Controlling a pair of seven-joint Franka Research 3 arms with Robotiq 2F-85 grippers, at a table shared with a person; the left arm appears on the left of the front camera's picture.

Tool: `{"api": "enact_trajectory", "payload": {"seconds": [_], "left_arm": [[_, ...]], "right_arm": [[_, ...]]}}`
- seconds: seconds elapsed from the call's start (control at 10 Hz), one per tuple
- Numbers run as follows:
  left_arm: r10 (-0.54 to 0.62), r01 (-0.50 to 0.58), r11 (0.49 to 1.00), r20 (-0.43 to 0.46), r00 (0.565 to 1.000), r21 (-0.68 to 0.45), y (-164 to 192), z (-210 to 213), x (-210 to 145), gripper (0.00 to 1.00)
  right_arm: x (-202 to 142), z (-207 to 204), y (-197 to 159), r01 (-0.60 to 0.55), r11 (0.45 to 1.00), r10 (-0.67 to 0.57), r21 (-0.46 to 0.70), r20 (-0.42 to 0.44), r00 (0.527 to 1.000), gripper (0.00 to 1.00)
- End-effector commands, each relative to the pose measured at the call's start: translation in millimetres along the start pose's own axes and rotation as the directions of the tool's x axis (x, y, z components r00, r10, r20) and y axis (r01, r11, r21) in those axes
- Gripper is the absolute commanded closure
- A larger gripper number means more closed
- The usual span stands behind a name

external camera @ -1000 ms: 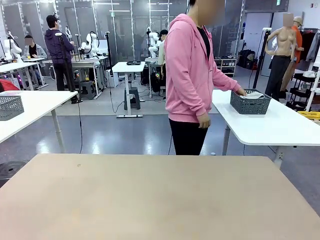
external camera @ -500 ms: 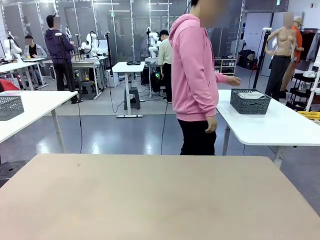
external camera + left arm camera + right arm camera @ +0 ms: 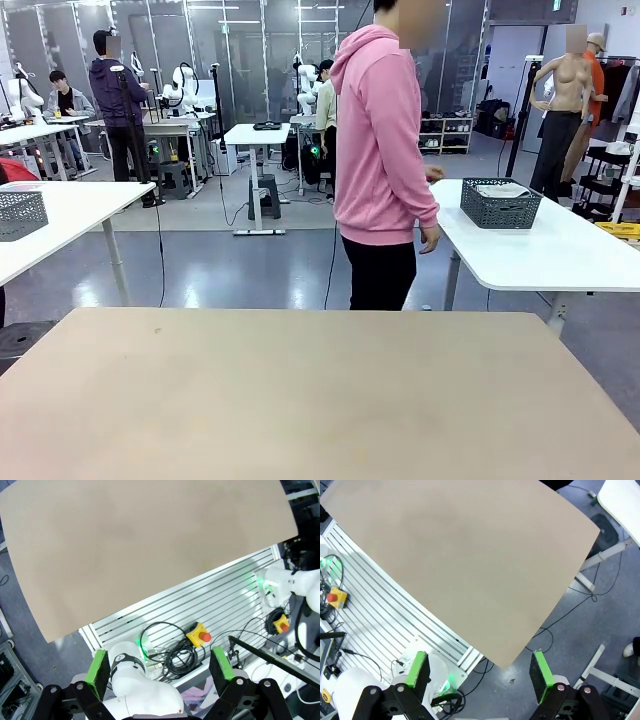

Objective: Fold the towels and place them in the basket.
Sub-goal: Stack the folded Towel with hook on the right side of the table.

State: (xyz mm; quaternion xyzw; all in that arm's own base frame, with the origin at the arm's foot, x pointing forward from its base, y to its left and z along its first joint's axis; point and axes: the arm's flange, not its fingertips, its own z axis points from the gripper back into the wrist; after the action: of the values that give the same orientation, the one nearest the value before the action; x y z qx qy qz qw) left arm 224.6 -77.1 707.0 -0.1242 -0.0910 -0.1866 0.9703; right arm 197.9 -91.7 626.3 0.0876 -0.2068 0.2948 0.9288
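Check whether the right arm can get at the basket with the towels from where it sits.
Probably not. The basket sits on a separate white table beyond the beige table, across a floor gap; the right pincer hangs open.

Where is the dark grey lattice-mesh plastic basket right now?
Front view, right side: the dark grey lattice-mesh plastic basket sits on the white side table, beside the person in pink.

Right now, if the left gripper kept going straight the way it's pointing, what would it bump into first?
Probably the tan tabletop. The open left gripper looks down at it, with nothing between its fingers. How steeply it points is hard to judge, so it might first meet the slatted frame at the table's edge.
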Motion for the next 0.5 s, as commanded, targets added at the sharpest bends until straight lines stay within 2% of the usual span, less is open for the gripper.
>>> {"api": "enact_trajectory", "payload": {"seconds": [0.0, 0.4], "left_arm": [[-0.018, 0.018, 1.0, -0.001, 1.0, -0.005, -0.4, -1.1, -1.9, 0.0], [-0.018, 0.018, 1.0, -0.001, 1.0, -0.005, -0.4, -1.1, -1.9, 0.0]], "right_arm": [[0.7, 0.3, -0.4, 0.011, 1.0, -0.011, 0.005, 0.003, 1.0, 0.0], [0.7, 0.3, -0.4, 0.011, 1.0, -0.011, 0.005, 0.003, 1.0, 0.0]]}}
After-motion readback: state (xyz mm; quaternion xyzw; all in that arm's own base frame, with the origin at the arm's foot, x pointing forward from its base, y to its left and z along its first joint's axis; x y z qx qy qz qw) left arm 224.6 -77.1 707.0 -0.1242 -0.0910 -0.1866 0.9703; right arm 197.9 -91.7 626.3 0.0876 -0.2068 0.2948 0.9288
